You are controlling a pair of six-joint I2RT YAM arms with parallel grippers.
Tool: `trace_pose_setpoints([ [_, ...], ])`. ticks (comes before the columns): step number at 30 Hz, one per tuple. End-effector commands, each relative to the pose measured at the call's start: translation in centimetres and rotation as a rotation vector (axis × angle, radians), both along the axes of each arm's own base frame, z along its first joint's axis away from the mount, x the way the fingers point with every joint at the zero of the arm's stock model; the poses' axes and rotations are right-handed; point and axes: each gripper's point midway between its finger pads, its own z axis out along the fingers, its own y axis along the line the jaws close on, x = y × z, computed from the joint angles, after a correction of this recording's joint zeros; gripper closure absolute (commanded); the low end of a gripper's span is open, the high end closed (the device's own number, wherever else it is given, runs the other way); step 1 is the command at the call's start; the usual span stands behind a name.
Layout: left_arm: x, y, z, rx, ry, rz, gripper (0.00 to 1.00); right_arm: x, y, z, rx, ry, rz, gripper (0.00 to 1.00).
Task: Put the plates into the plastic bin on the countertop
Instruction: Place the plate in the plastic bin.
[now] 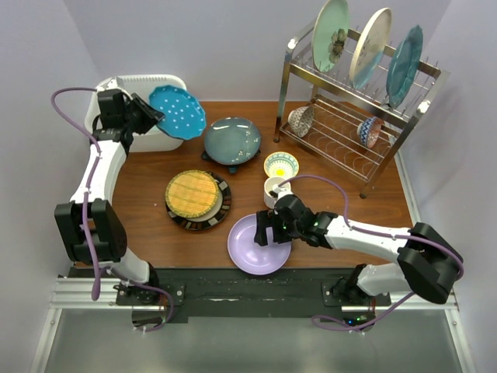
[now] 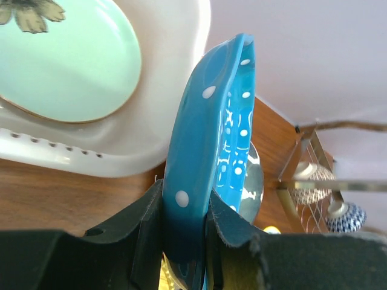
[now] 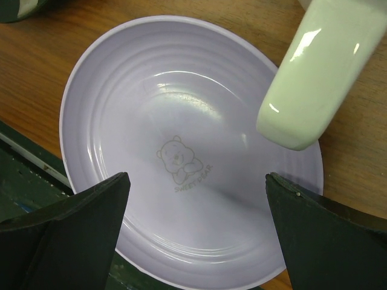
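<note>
My left gripper (image 1: 149,116) is shut on the rim of a blue dotted plate (image 1: 178,111), holding it tilted just right of the white plastic bin (image 1: 138,84). In the left wrist view the blue plate (image 2: 208,139) stands edge-on between the fingers (image 2: 145,223), and a pale green floral plate (image 2: 66,60) lies inside the bin (image 2: 121,154). My right gripper (image 1: 265,231) hangs open over a lilac plate (image 1: 252,250) on the countertop (image 1: 147,225). Its open jaws are over the middle of that lilac plate (image 3: 181,121), touching nothing.
A dark teal plate (image 1: 231,140) and a black-rimmed plate with a yellow woven centre (image 1: 196,198) lie mid-table. A white mug (image 1: 273,189) and a small bowl (image 1: 281,164) stand by the right arm. The wire rack (image 1: 349,124) at the back right holds three upright plates and two bowls.
</note>
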Motion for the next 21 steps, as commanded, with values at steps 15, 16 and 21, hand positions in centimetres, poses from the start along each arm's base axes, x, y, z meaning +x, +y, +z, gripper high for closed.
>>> trace_pose_setpoints([
  [15, 6.5, 6.6, 10.8, -0.066, -0.332, 0.192, 1.0, 0.3, 0.2, 0.1, -0.004, -0.023, 0.016, 0.01],
  [16, 6.6, 6.7, 10.8, -0.071, -0.335, 0.193, 1.0, 0.3, 0.2, 0.1, -0.004, -0.021, 0.013, 0.01],
  [21, 7.6, 7.8, 10.0, -0.071, -0.322, 0.231, 1.0, 0.3, 0.3, 0.1, -0.004, -0.021, 0.019, 0.01],
])
